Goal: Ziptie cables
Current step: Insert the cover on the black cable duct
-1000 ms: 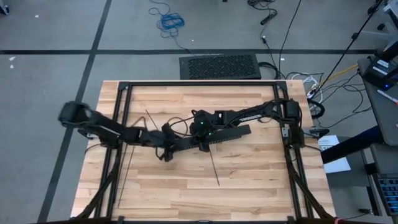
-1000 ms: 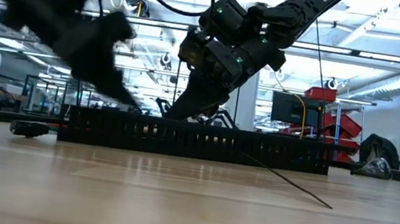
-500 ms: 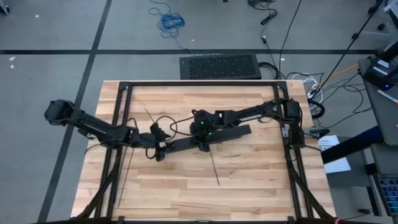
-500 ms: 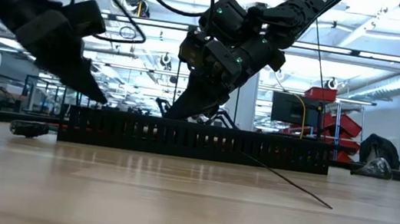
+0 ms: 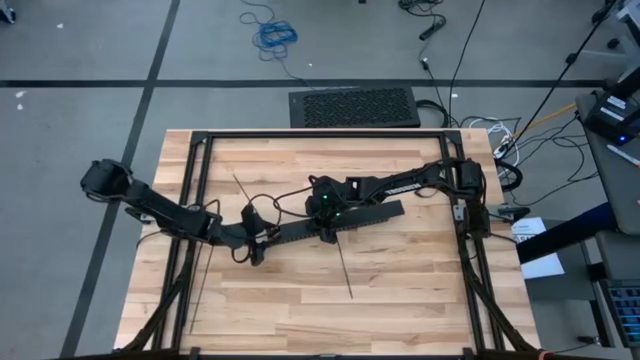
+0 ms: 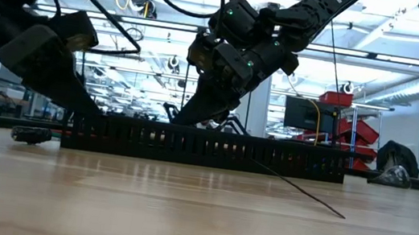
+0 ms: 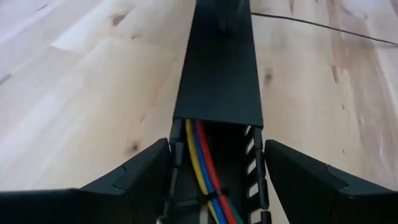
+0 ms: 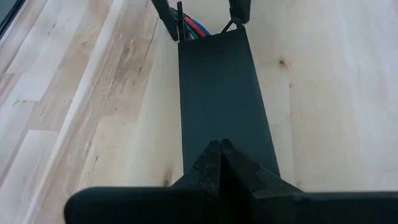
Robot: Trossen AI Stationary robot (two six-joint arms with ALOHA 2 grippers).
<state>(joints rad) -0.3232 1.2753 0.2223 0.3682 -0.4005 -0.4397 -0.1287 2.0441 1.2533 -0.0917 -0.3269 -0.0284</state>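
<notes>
High view: left gripper now at the left end of the long black slotted channel, shifted slightly outward over the last second and still moving. Left wrist view: dark fingers spread wide on either side of the channel's open end, not touching it, holding nothing. Between them, inside the channel, the cables in yellow, blue, red and green, running under the fitted cover and crossed near the view's edge by a thin black band, probably one of the zipties; too little of it visible to be sure.

Right gripper unchanged over the last second: shut, tips pressed down on the channel's cover near its middle, seemingly pinning it to the bench. Low view: same pose, right arm leaning down onto the channel.

Loose zipties lying straight on the bench, near the channel and apart from both grippers.

Meaning for the task, as a judgement: channel steadied, left gripper lined up with the exposed bundle, likely about to reach in or straddle the end; tying apparently not finished.
</notes>
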